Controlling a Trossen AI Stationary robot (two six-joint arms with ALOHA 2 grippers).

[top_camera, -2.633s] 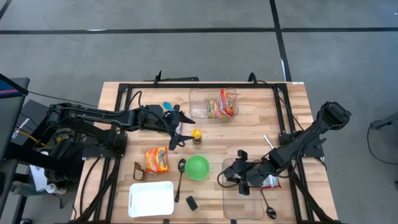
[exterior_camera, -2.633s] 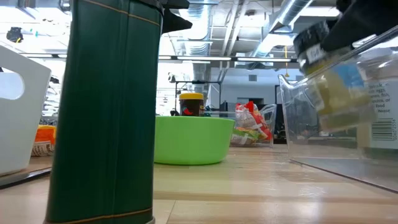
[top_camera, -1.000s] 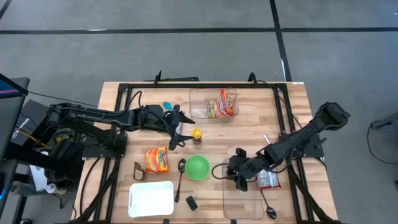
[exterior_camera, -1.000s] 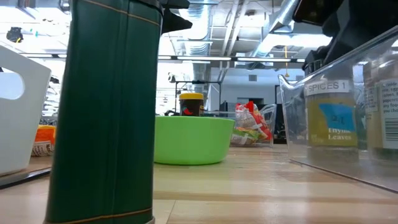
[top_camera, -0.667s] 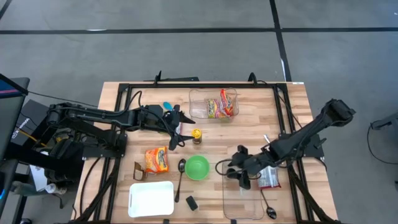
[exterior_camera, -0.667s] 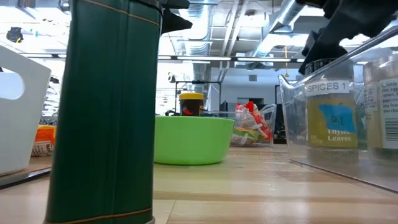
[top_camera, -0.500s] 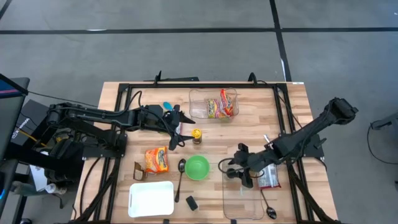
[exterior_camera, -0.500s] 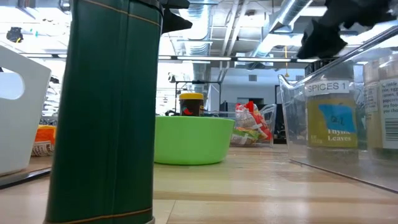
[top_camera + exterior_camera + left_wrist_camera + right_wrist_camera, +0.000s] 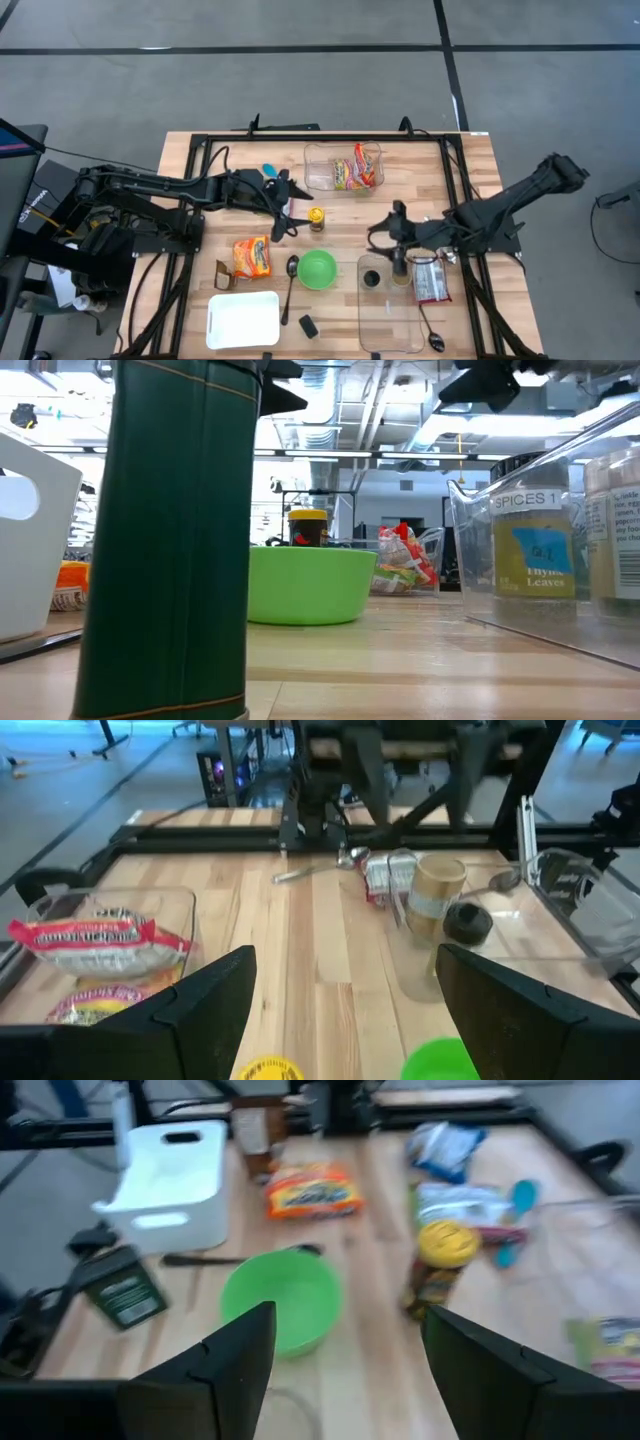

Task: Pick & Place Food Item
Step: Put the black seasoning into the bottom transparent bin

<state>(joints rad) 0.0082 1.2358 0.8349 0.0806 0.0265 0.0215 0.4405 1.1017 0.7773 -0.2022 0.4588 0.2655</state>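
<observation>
While the right pincer (image 9: 397, 222) hangs above the wooden counter (image 9: 470, 180) with its fingers spread and nothing between them, the spice jar (image 9: 400, 278) stands upright in the clear bin (image 9: 372, 338) just below the fingertips, apart from them. Beside the jar in that bin sits a second, beige-topped jar, and on that jar's other side lies a flat food packet (image 9: 432, 281); a spoon (image 9: 433, 335) lies just outside the bin's near end, farther from the pincer. The low view shows the jar (image 9: 532, 540) through the bin wall, its label reading "SPICES 1". Off to the pincer's side toward the left arm sits the green bowl (image 9: 317, 269), with a second spoon (image 9: 289, 284) just beyond it.

The left pincer (image 9: 283, 210) waits over the counter's middle, its fingers likewise spread and empty. Just beside its tips stands a small yellow-lidded jar (image 9: 316, 218). An orange noodle packet (image 9: 253, 256) lies near it toward the counter's front, and past that a white tray (image 9: 243, 320) and a small dark box (image 9: 308, 325). Behind the left pincer, another clear container (image 9: 318, 170) holds red and yellow snack packets (image 9: 357, 168).
</observation>
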